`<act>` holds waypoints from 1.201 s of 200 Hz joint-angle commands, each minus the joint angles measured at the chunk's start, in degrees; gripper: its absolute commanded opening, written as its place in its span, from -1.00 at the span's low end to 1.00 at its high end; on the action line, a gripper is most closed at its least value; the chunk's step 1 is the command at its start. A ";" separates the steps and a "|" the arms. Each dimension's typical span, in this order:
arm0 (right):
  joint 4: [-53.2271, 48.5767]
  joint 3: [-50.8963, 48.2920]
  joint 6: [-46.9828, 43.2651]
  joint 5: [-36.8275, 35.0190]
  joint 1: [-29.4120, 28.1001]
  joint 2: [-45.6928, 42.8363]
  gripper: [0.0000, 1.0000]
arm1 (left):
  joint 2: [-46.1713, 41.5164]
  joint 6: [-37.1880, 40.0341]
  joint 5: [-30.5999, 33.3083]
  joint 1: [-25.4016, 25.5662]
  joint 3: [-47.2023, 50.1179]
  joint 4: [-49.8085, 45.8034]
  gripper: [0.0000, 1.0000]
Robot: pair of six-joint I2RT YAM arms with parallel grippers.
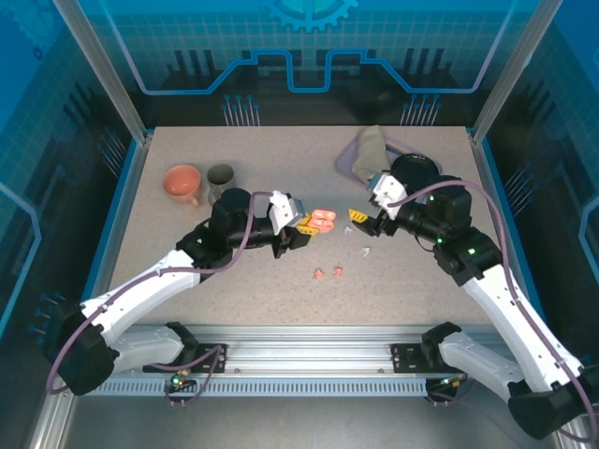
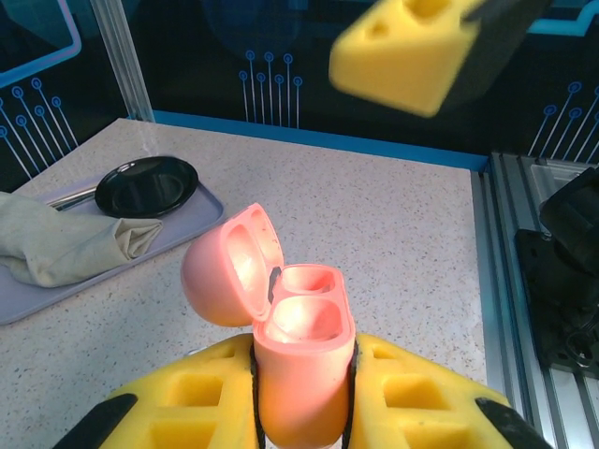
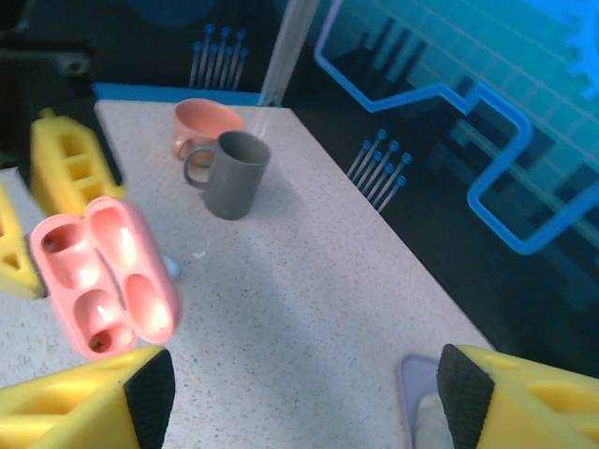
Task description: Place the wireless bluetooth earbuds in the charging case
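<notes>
White arms (image 1: 140, 292), black joints (image 1: 230, 221), purple cables (image 1: 449, 183), yellow fingers (image 2: 187, 393), perhaps green lights (image 1: 473, 251)

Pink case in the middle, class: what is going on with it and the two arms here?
The left gripper is shut on the open pink charging case, lid flipped back, both wells looking empty. The right gripper hangs open beside it, holding nothing. Two pink earbuds and two white earbuds lie loose on the table.

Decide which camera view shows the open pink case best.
Left wrist: the pink case sits close and central, lid up, both wells visible. Right wrist shows the case open at its left edge; the top view gives a small pink shape.
</notes>
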State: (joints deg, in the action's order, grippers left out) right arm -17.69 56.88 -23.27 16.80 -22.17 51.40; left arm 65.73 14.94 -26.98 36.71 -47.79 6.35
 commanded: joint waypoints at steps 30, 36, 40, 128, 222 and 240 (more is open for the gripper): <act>-10.57 -0.51 24.34 -3.74 7.76 0.21 0.68 | -7.21 -4.72 0.57 -1.98 6.24 11.14 -1.00; -11.89 -0.69 26.59 -4.03 8.37 0.58 0.69 | -8.17 -5.48 0.39 -2.52 7.05 12.17 -1.00; -12.75 -1.02 28.14 -4.37 8.58 0.90 0.69 | -8.74 -5.97 0.39 -2.76 7.70 12.81 -1.00; -19.74 -7.76 43.14 -4.72 2.15 12.04 0.55 | -23.88 -9.84 0.09 -5.84 15.21 14.81 -1.00; -13.89 -6.82 48.14 -9.15 -12.36 28.85 0.31 | -31.09 -9.75 -0.23 -5.89 17.29 10.84 -1.00; -13.01 -3.21 47.81 -9.28 -15.24 33.16 0.26 | -31.88 -9.67 -0.05 -5.88 17.55 10.35 -1.00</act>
State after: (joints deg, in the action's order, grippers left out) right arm -32.47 49.30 23.68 8.69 -34.06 80.38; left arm 35.46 5.89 -26.63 31.27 -31.24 17.34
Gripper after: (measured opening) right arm 0.642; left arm 0.217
